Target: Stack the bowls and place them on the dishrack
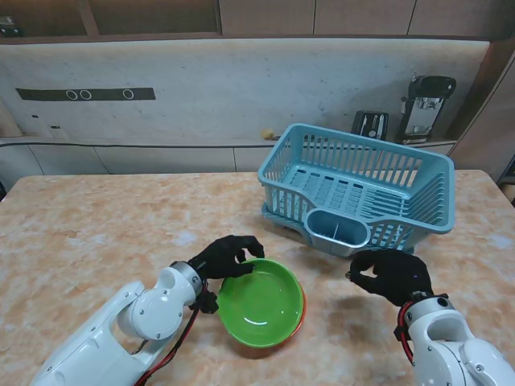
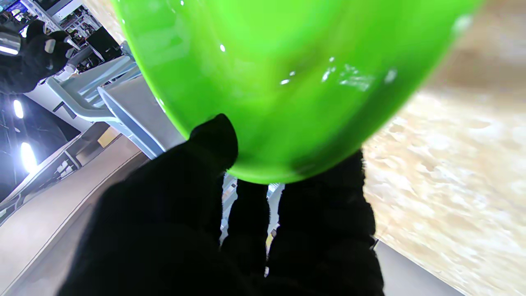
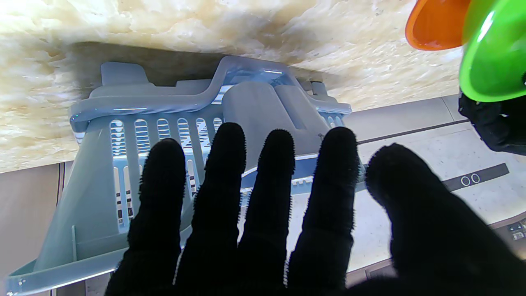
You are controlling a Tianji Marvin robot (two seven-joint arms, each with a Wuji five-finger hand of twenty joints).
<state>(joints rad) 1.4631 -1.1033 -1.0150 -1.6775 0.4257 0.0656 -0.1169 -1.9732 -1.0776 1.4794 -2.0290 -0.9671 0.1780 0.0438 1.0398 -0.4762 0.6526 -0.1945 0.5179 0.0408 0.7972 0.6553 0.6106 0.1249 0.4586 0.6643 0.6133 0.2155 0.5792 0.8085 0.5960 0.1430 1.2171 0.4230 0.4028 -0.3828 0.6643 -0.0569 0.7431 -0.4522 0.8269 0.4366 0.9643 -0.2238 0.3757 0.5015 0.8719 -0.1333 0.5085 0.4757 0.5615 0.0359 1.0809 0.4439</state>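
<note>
Stand view: the green bowl (image 1: 261, 303) was held above an orange bowl (image 1: 301, 315), of which only a thin rim showed on the right side. The orange bowl was on the marble table (image 1: 88, 233), nearer to me than the blue dishrack (image 1: 360, 186) and a little to its left, clearly apart from it. The left hand (image 1: 226, 257), black-gloved, was clasped on the far-left rim of the green bowl, fingers curled over the edge. The right hand (image 1: 392, 275) hovered to the right of the bowls, just in front of the dishrack's cutlery cup (image 1: 338, 228), fingers loosely bent, holding nothing. The green bowl was tipped.

Left wrist view: the green bowl (image 2: 283, 78) filled most of the frame, its glossy inner wall in view and its rim between the gloved fingers (image 2: 213, 144). One finger pressed on the wall; the others reached under the curve. The dishrack (image 2: 102, 98) showed behind, and the right hand (image 2: 31, 57) appeared in one corner.

Right wrist view: the right hand's fingers (image 3: 271, 185) were spread and straight, with gaps between them and nothing in the palm. The dishrack (image 3: 164, 123) lay beyond the fingertips. The green bowl (image 3: 493, 57) and the orange bowl (image 3: 435, 24) showed at the frame's edge, the green one overlapping the orange, with the left hand (image 3: 493, 123) beside them.
</note>
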